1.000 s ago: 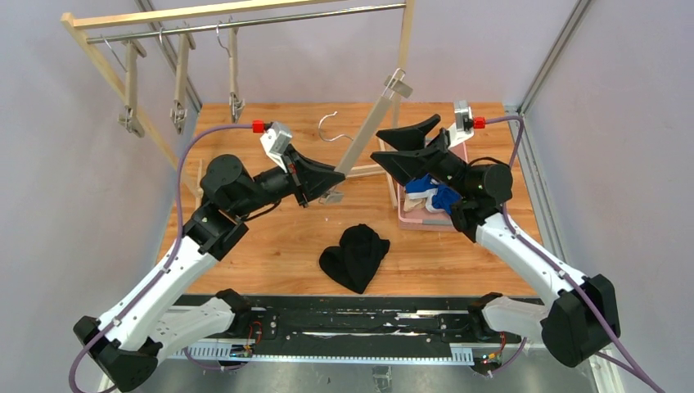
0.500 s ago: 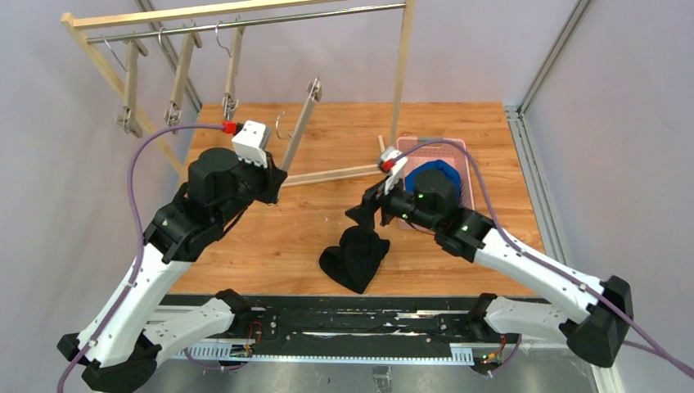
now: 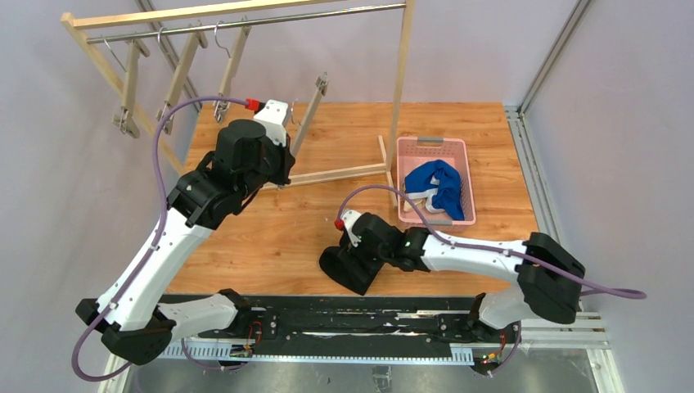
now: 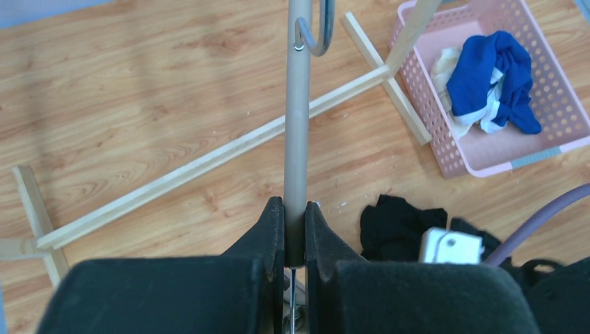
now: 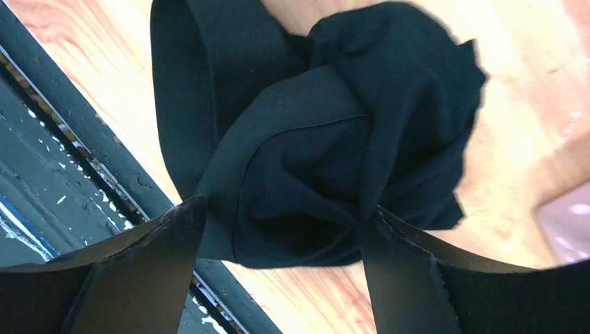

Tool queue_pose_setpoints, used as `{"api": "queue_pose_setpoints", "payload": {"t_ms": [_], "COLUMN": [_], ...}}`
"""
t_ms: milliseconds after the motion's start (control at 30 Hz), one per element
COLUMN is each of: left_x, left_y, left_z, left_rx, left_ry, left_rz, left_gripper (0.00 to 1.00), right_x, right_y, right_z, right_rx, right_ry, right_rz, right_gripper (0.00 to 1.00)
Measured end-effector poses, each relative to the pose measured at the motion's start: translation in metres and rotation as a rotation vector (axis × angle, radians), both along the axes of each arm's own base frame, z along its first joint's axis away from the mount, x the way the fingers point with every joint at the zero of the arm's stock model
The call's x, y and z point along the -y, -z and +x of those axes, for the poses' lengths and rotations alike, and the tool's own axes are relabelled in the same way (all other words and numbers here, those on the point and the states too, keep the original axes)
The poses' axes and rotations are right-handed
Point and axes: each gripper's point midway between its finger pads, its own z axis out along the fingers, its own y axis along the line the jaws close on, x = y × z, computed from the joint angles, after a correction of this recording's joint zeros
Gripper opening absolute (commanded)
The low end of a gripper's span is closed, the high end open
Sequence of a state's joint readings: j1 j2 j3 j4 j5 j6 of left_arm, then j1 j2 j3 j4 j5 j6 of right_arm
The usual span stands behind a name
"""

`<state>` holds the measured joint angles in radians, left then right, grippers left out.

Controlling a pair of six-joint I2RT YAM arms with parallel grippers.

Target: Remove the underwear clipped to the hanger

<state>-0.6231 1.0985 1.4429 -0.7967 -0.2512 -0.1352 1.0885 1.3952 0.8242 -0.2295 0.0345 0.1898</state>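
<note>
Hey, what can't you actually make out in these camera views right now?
- Top view: the right gripper covers much of the black underwear.
- Left wrist view: the left gripper hides the lower end of the hanger.
- Top and left wrist views: the blue underwear covers most of the cream underwear.

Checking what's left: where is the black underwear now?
Top view: the black underwear lies on the table near its front edge, under the open right gripper, left of the pink basket.
</note>
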Motion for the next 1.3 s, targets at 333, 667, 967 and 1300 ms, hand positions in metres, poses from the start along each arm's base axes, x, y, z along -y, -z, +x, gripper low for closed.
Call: {"api": "queue_pose_setpoints", "payload": {"t_ms": [333,667,967,1300], "left_x": [0.003,0.006,-0.008,-0.008], "left_y": [-0.022,-0.038,-0.063,-0.098], "left_z": [0.014,0.031,0.047,0.049], "left_rx": [0.051,0.06,0.069,0.128], "left_ry": [-0.018,-0.005,-0.028,-0.016], "left_rz": [0.004,0.003,-0.041,-0.081], "left_gripper": [0.0,0.0,0.0,0.0], "right_x": [-0.006,0.022,0.091,0.205], "right_y": [0.052,-0.009,-0.2,-0.276], "right_z": [-0.024,-0.004,0.076,0.131], "right_rx": [-0.128,0.037,0.452,0.655], "right_ry": [0.002,0.116,0.454,0.8], "right_rz": [-0.09,-0.096,0.178,0.192], "right_gripper": [0.01,0.0,0.01,0.01]}}
